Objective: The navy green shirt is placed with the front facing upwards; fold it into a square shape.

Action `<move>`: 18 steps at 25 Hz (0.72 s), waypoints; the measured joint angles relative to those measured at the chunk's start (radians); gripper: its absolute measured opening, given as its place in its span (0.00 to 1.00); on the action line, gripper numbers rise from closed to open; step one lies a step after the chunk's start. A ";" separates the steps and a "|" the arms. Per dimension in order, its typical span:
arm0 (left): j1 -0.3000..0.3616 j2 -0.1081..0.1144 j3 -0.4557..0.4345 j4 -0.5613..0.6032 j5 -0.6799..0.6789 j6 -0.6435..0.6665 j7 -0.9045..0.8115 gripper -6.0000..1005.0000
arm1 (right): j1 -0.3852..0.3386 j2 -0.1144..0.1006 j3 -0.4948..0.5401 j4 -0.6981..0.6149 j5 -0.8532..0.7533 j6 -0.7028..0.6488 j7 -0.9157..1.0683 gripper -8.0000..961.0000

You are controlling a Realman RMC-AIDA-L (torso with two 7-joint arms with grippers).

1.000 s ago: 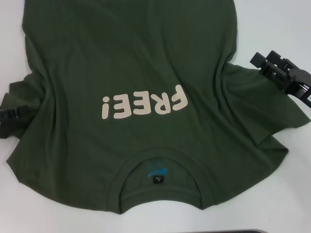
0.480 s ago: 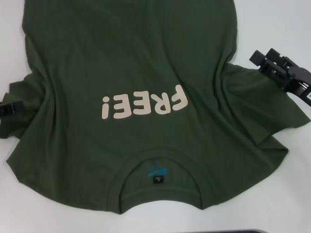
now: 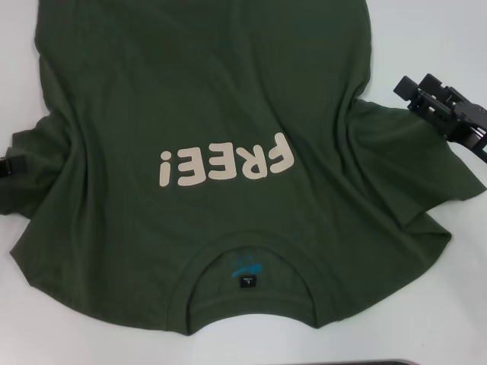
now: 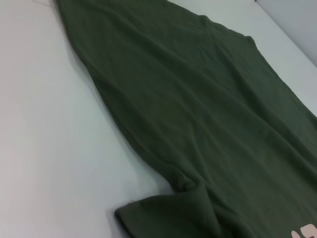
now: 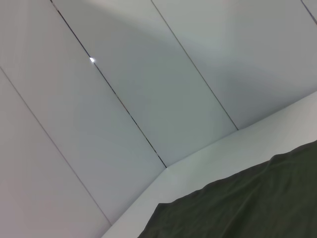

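The navy green shirt (image 3: pixel 228 152) lies front-up, rumpled, across the white counter (image 3: pixel 449 319), collar nearest me. It looks soft, light and limp; I would pinch hems or sleeve edges. My right gripper (image 3: pixel 445 114) hovers beside its sleeve, my left gripper (image 3: pixel 6 169) at the opposite edge; I cannot tell either's opening.

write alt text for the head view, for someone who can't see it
A navy green shirt lies spread front-up on a white table, collar nearest the camera, cream "FREE!" lettering upside down. The right gripper sits at its right edge, the left gripper barely in view.
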 joint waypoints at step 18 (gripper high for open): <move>-0.007 -0.017 -0.051 0.127 -0.022 0.064 -0.136 0.01 | 0.004 0.000 0.001 0.002 0.000 0.005 0.000 0.92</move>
